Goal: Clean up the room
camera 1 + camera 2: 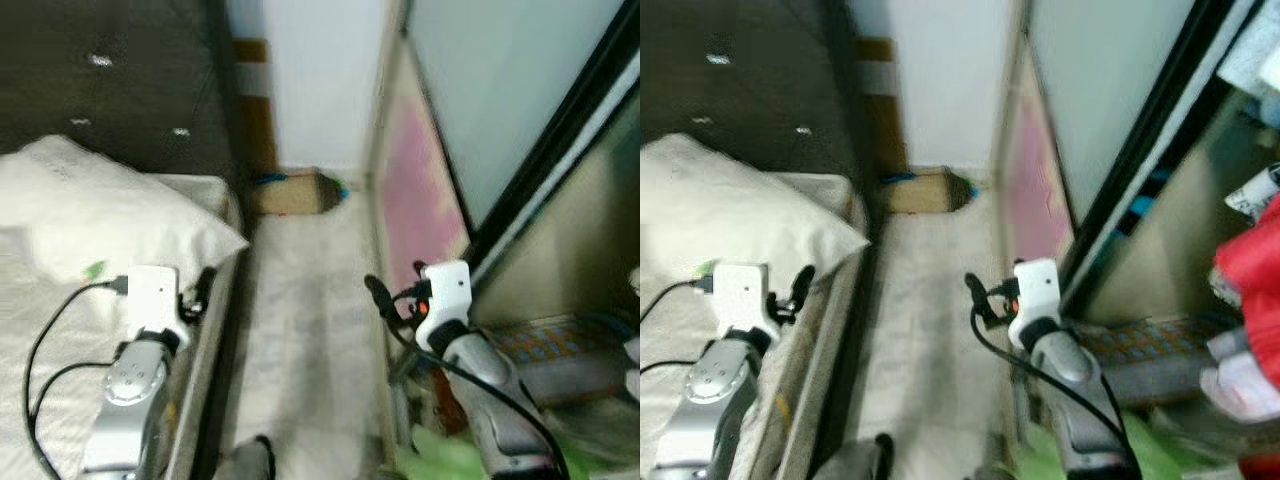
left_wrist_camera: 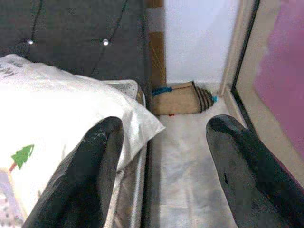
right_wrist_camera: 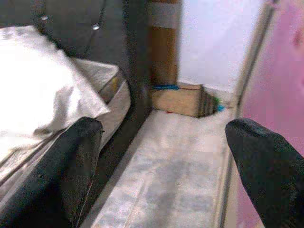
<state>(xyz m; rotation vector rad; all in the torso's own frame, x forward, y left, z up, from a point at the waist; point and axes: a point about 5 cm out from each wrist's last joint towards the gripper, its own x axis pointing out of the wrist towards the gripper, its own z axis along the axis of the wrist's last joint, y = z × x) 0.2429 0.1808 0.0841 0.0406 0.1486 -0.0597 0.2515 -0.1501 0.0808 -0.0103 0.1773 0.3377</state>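
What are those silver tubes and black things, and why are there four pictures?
The silver tubes are a robot's two arms. The two top pictures come from cameras in its head, looking down. The other two come from little cameras on its wrists, so the big black shapes there are its own fingers up close.

The left gripper hangs over the edge of a bed with a white pillow. The right gripper is above the pale floor of a narrow aisle beside the bed. Both are open and hold nothing.

At the far end, against the wall, lies a brown cardboard box. On the right is a sliding door.
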